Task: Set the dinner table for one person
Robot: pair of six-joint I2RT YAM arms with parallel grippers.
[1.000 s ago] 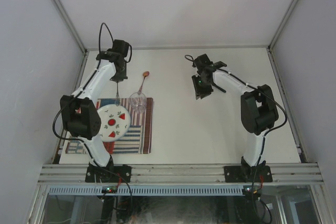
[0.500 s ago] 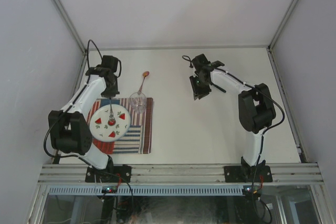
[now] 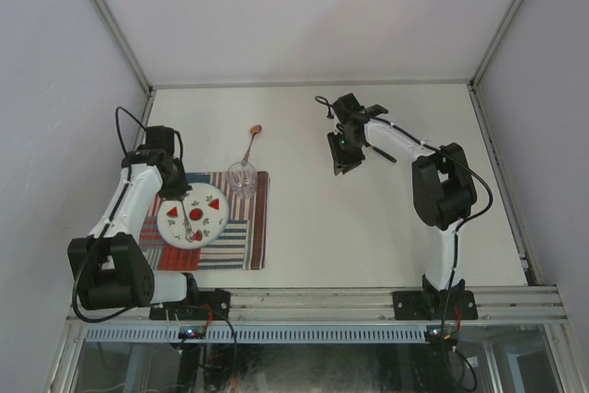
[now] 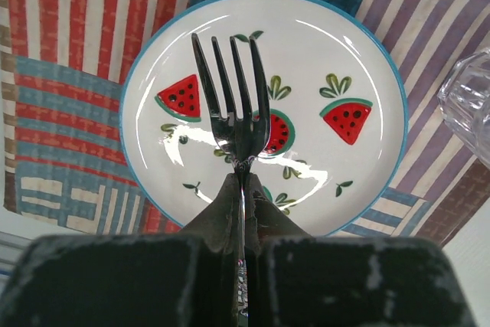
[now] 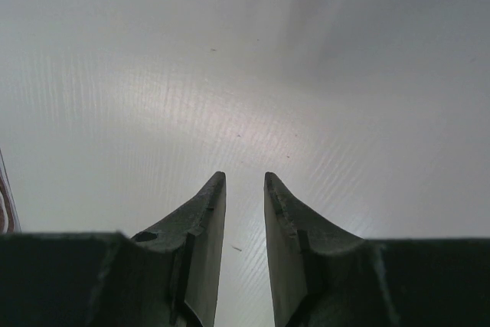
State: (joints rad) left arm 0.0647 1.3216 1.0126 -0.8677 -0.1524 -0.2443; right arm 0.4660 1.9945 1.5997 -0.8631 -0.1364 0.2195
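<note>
My left gripper (image 3: 177, 192) (image 4: 245, 181) is shut on the handle of a metal fork (image 4: 233, 112), whose tines hang above a white plate (image 4: 329, 51) painted with watermelon slices. In the top view the fork (image 3: 187, 225) is over the plate (image 3: 217, 209), which lies on a red-white-blue striped placemat (image 3: 244, 241) at the left of the dinner table (image 3: 368, 227). A clear glass (image 3: 242, 177) (image 4: 468, 109) stands on the placemat's far right corner. My right gripper (image 3: 342, 165) (image 5: 245, 178) hovers over bare tabletop, open with a narrow gap and nothing between its fingers.
A spoon (image 3: 250, 142) with a brownish bowl lies on the tabletop just beyond the glass. Aluminium rails (image 3: 313, 301) edge the table, and pale walls close in the left, far and right sides.
My left arm has swung left and toward the near edge, carrying the fork from beyond the placemat to above the plate. My right gripper has drifted slightly left.
</note>
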